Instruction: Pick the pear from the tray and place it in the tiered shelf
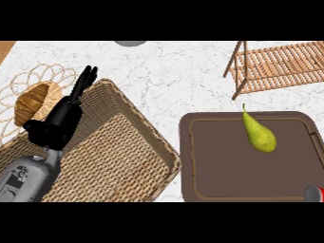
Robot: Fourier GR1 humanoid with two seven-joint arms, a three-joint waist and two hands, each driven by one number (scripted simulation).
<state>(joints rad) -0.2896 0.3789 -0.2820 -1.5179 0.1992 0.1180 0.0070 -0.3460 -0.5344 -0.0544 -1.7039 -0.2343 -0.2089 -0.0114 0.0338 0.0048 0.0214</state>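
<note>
1. Head view, layout: the yellow-green pear point(260, 134) lies on its side on the dark brown rectangular tray point(192, 161). Its stem points toward the slatted wooden tiered shelf point(283, 64), which stands further back on the white marble bench point(164, 80). Pear and shelf are apart, with tray rim and bare bench between them.
2. Same view, hands: the left robot hand point(62, 116) rests at the view's left over the woven wicker basket point(122, 156), fingers straight, open, holding nothing. I don't see the right robot hand at all. Nothing has been picked yet.
3. Risk, grasp: the pear is tapered and lies loose. I judge that fingers closing off-centre or near the thin neck could squirt it out or roll it against the tray rim.
4. Risk, approach: a red-and-grey item point(322, 193) sits at the tray's near right corner, cut by the view's edge, so I can't tell what it is. An arm coming in from that corner could knock it.
5. Risk, wrong arm: the left robot hand is well apart from the pear. Reaching across could clip the basket rim.
6. Risk, placing: the shelf is slatted, framed and only partly in view. The pear could catch a post or roll off the slats.
7. The brown pastry point(36, 100) at far left is out of the way.
</note>
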